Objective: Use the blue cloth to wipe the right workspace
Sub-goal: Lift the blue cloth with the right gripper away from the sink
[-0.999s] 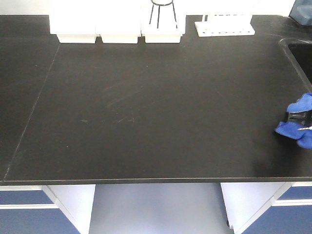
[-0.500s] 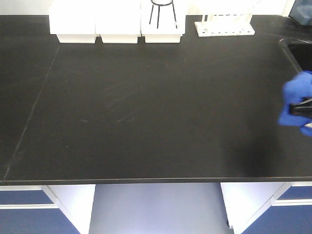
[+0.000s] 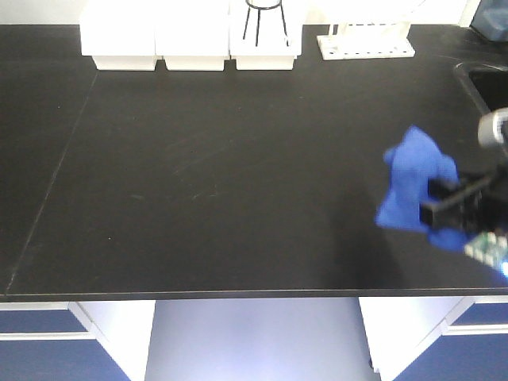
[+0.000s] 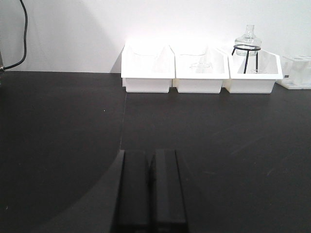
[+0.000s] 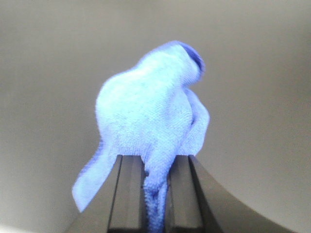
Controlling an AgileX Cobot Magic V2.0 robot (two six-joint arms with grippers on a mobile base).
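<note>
Black and scratched, one big surface (image 3: 238, 198) fills the front view, with a thin seam line (image 3: 55, 175) on its left part. Near the front edge on the right side is the right claw (image 5: 154, 170). It reaches in from the right and points left. Its two fingers are squeezed tight on one blue cloth (image 3: 413, 182). The cloth is bunched up and sticks out past the finger tips. It is held well clear of the surface.

One left claw (image 4: 150, 160) sits low over the surface and points straight at the back wall. Its fingers are pressed together with nothing between them.

Farther back on the right is a sink hole (image 3: 488, 87). At the very back stand three white bins (image 4: 201, 73) in a row. One glass flask (image 4: 249, 39) sits on a black wire stand (image 4: 245, 58) in the right bin. One white rack (image 3: 365, 41) is beside them.
</note>
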